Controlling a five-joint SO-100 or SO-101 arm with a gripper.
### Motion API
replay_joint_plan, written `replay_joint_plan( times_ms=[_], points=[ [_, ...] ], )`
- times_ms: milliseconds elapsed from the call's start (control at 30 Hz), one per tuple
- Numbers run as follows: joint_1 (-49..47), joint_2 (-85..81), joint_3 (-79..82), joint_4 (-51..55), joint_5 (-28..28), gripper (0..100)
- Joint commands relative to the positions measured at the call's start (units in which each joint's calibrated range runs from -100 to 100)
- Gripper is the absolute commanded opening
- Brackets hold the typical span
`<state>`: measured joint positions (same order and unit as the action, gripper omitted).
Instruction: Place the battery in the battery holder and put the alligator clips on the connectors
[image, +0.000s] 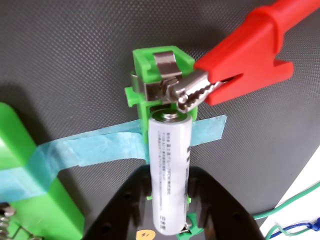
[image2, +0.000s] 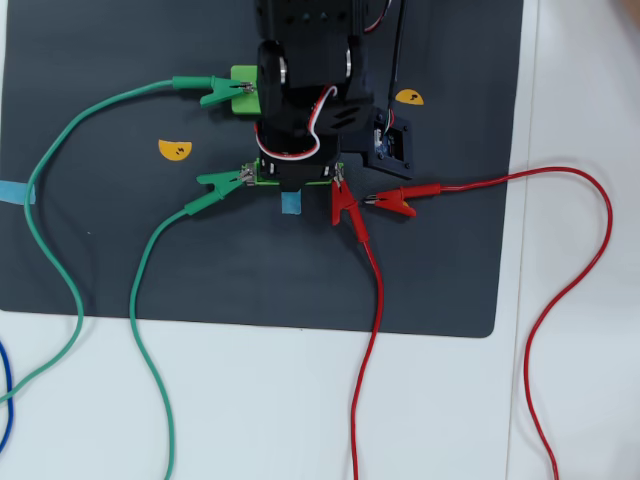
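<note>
In the wrist view the white battery (image: 169, 170) is held lengthwise above the light-green battery holder (image: 145, 62), not yet seated in it. My gripper (image: 169, 177) is shut on the battery's lower half, one black finger (image: 122, 205) on each side. A red alligator clip (image: 240, 65) bites the holder's metal connector (image: 167, 75). In the overhead view the arm (image2: 300, 110) covers most of the holder (image2: 262, 176). A green clip (image2: 222, 183) sits on its left end and a red clip (image2: 345, 205) on its right end.
A wider green block (image2: 243, 88) holds another green clip (image2: 205, 90). A second red clip (image2: 395, 203) lies on the dark mat (image2: 440, 280) right of the holder. Blue tape (image: 100, 147) runs under the holder. Long green and red wires trail over the white table.
</note>
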<state>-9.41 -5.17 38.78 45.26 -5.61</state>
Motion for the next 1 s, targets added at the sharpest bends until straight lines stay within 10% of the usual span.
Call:
replay_joint_plan(
  times_ms=[0, 967],
  points=[
    [-1.45, -0.41, -0.01, -0.18, 0.32, 1],
    [-1.24, -4.74, 1.22, 2.66, 5.17, 20]
  ],
)
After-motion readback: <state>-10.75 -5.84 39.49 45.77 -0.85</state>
